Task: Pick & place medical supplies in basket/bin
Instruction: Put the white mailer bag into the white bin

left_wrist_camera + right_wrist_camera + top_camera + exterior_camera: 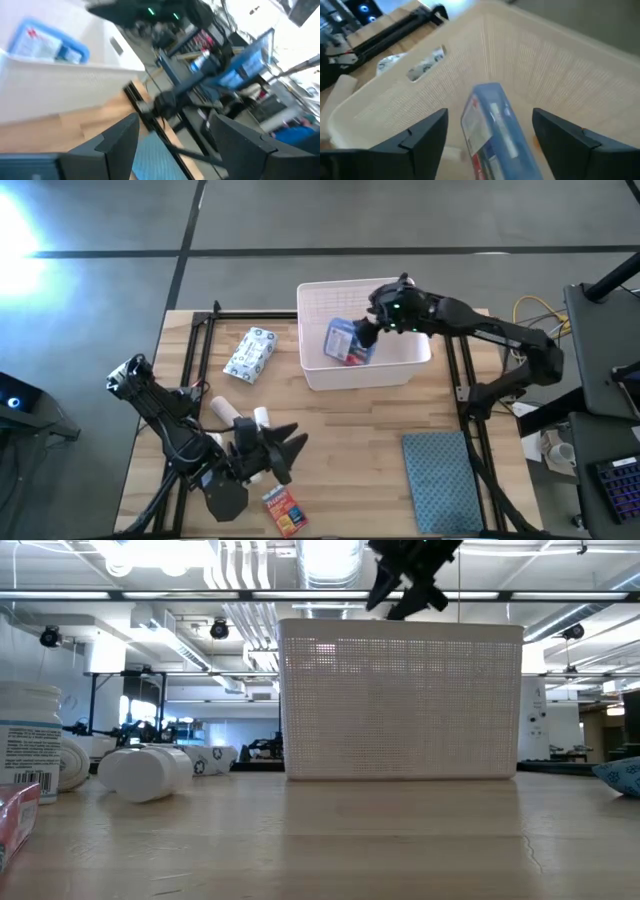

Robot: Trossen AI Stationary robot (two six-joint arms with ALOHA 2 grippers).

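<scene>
Right tool hangs over the white basket at the table's far side, fingers spread apart and holding nothing; directly below, a blue first-aid box lies tilted inside the basket, w/ something orange-red just beside it. So the job looks only partly done: one or two items in, the rest out on the table. Left to move, by these views: a white-blue wipes packet left of the basket, a white pill bottle and other white pieces near the left arm, an orange-red box at the near edge. Left tool sits high over that near cluster, fingers apart, empty. The basket is tall, w/ slotted walls and rounded corners, far bigger than any item. A teal-grey mat lies near right.
</scene>
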